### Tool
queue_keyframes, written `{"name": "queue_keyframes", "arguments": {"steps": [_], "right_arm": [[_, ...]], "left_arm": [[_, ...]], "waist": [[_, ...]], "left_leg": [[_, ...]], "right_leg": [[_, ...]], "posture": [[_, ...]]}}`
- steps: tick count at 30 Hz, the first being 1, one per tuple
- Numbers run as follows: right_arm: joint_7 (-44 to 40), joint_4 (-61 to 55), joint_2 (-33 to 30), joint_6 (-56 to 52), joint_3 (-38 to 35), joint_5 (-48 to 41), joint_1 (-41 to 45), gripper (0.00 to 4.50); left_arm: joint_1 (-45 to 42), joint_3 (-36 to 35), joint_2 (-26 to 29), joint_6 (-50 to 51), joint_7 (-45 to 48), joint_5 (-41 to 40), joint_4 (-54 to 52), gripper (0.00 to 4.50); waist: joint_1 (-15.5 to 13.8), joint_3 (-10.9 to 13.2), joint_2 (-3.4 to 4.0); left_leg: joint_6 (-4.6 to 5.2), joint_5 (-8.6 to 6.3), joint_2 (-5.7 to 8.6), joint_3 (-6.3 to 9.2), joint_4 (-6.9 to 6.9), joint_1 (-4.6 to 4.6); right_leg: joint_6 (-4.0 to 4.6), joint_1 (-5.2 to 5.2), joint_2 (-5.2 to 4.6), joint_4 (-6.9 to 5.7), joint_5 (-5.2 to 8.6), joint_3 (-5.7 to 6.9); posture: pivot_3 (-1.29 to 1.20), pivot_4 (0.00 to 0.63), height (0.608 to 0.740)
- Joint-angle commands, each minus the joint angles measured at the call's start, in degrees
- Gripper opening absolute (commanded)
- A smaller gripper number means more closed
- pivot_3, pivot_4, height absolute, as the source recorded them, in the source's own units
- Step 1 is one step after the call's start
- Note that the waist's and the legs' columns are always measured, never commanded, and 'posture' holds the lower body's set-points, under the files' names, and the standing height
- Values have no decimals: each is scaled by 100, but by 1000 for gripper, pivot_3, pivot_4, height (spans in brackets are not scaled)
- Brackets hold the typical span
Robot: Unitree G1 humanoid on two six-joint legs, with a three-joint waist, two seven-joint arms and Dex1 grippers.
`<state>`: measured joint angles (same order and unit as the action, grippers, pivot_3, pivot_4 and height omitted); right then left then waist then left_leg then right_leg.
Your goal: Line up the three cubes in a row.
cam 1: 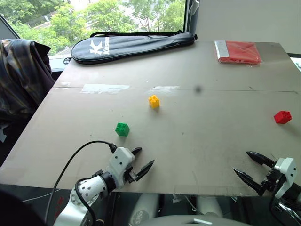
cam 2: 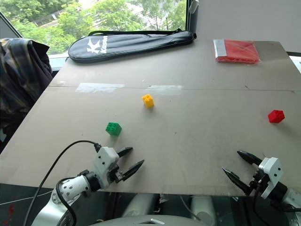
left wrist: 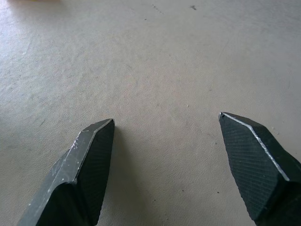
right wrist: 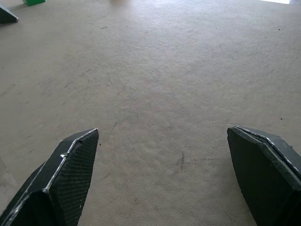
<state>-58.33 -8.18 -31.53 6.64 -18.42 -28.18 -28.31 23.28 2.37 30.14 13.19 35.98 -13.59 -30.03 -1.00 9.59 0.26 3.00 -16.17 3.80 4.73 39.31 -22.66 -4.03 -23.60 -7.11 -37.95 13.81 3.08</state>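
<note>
Three studded cubes lie spread over the grey tabletop (cam 1: 197, 141). The yellow cube (cam 1: 154, 101) is near the middle, the green cube (cam 1: 122, 129) sits nearer and to its left, and the red cube (cam 1: 282, 117) is far off at the right edge. My left gripper (cam 1: 146, 156) hovers open just short of the green cube, with nothing between its fingers (left wrist: 89, 160). By the front right corner, my right gripper (cam 1: 241, 162) stands wide open and empty, well in front of the red cube. A corner of the green cube (right wrist: 34, 2) shows in the right wrist view.
A black racket bag (cam 1: 131, 44) lies along the table's far edge. A flat red packet (cam 1: 237, 52) rests at the far right corner. A plaid garment (cam 1: 21, 70) hangs beside the table's left side. Pale tape patches (cam 1: 104, 88) mark a seam across the table.
</note>
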Motion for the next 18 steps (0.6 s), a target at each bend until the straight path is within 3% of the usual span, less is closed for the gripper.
{"name": "queue_keyframes", "arguments": {"steps": [1,2,4,18], "right_arm": [[-60,-116,18,154,-82,-31,-112,4500],[-84,-86,15,185,-101,-25,-152,4500],[-113,-49,3,223,-127,-28,-207,4500],[-222,179,-42,397,-236,-36,-269,4500]], "left_arm": [[118,7,-32,-91,85,-134,-117,3599],[162,-19,-62,-145,130,-214,-100,4130],[220,-47,-85,-287,123,-157,-83,4460],[386,-10,-60,-670,170,74,-12,4460]], "waist": [[-1,0,0],[0,0,0],[0,0,0],[-1,3,-5]], "left_leg": [[0,0,0,0,0,0],[0,0,0,0,0,0],[0,0,0,0,0,-1],[-1,-1,0,-1,0,-3]], "right_leg": [[0,0,0,0,0,0],[0,0,0,0,0,0],[0,0,-1,3,0,0],[1,0,-2,4,0,0]], "posture": [[0,150,694],[0,150,694],[0,150,694],[0,150,694]]}}
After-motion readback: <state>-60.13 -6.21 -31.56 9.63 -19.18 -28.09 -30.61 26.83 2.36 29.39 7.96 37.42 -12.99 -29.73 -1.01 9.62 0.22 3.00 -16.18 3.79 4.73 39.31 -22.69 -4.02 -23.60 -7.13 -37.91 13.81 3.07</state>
